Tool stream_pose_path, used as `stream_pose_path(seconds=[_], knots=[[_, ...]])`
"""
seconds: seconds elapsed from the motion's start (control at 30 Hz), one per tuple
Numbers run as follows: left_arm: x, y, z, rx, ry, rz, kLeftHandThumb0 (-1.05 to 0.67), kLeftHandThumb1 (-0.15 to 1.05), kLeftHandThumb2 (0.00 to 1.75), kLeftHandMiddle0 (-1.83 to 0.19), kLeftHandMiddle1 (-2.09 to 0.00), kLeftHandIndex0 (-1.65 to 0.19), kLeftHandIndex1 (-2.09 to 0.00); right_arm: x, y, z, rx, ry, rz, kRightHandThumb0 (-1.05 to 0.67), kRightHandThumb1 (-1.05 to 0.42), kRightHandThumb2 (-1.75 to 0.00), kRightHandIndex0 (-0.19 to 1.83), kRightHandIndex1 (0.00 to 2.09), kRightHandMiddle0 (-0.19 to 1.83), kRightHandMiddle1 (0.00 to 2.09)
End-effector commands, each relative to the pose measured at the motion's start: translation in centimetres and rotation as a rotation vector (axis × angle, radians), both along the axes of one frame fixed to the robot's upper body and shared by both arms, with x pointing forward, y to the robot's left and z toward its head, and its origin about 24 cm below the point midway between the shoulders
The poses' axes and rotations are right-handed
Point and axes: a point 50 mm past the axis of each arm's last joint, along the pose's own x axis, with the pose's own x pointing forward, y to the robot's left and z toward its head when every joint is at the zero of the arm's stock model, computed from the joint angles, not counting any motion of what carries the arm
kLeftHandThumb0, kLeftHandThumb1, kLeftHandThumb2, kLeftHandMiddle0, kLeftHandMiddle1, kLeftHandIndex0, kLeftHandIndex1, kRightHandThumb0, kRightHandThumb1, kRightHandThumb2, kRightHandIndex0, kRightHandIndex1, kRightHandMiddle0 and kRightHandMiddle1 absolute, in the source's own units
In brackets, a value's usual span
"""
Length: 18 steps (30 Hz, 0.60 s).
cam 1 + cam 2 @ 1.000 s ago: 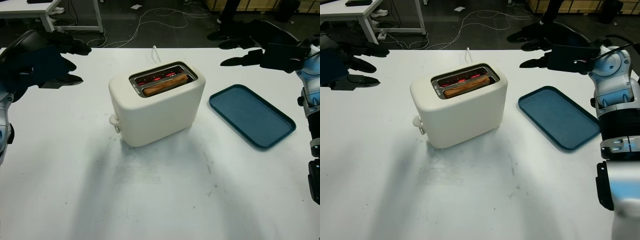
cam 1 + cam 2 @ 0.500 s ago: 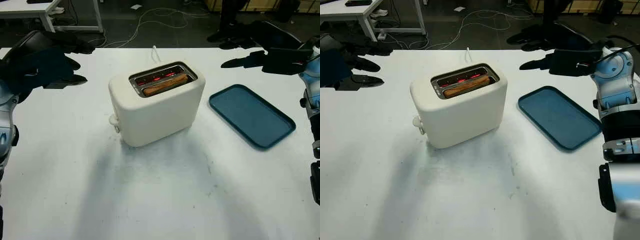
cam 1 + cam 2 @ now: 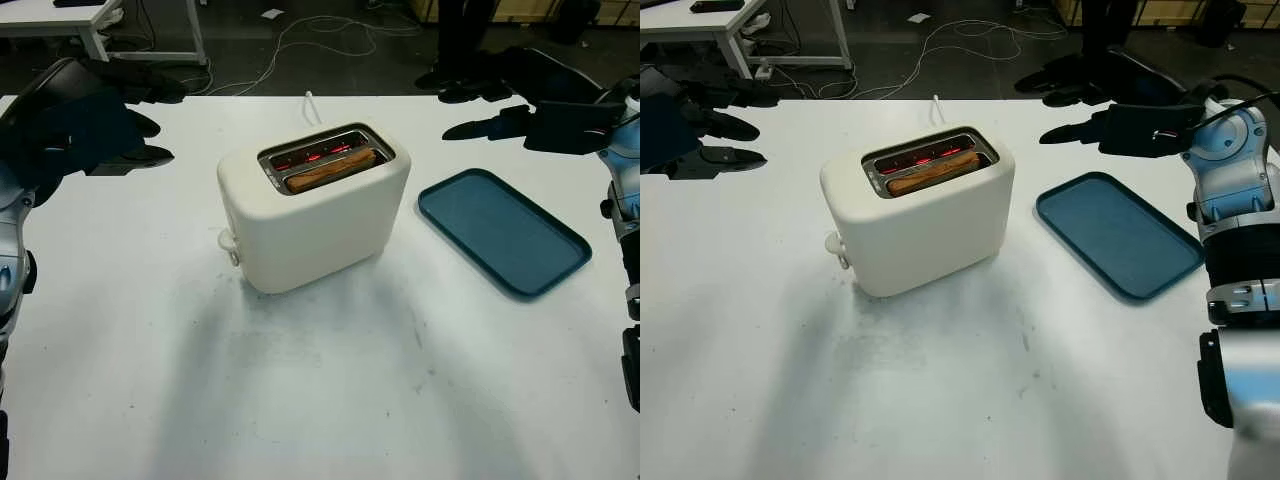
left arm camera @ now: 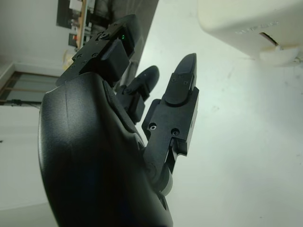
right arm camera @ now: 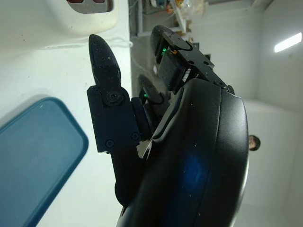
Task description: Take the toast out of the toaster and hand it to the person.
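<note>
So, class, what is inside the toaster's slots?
A toast slice sits in the toaster's nearer slot; red glowing elements show in the farther one. The slice's lower part is hidden.

Toast [image 3: 330, 172]: we see its top edge alone; the rest sits sunk in the slot of the toaster [image 3: 312, 215].
Rear slot: we make out a red glow, but cannot tell whether anything is in it.
Toaster cord [image 3: 310, 105]: it runs off the far edge of the worktop [image 3: 300, 380], its end hidden.
Left hand [image 3: 85, 120]: the arm behind it is cut by the picture's edge.
Right hand [image 3: 1110, 110]: its far fingertips merge with the dark floor, so we cannot trace them.
Person [image 5: 254, 142]: a small part shows past the hand's shell, too small to tell more.
</note>
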Motion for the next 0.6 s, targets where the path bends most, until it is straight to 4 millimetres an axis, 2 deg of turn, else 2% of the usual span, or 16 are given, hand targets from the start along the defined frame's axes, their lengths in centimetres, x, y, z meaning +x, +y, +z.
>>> stream_pose_path(seconds=[0.0, 0.57], knots=[[-0.07, 0.03, 0.20, 0.023, -0.014, 0.006, -0.06, 0.88, 0.00, -0.55, -0.45, -0.61, -0.11, -0.23, -0.16, 0.14, -0.030, -0.010, -0.003, -0.50, -0.92, -0.07, 0.66, 0.02, 0.61, 0.00], [-0.17, 0.13, -0.06, -0.002, -0.007, 0.007, -0.06, 0.90, 0.01, -0.54, -0.44, -0.61, -0.08, -0.45, -0.21, -0.04, 0.020, 0.034, -0.030, -0.42, -0.92, -0.02, 0.65, 0.00, 0.61, 0.00]])
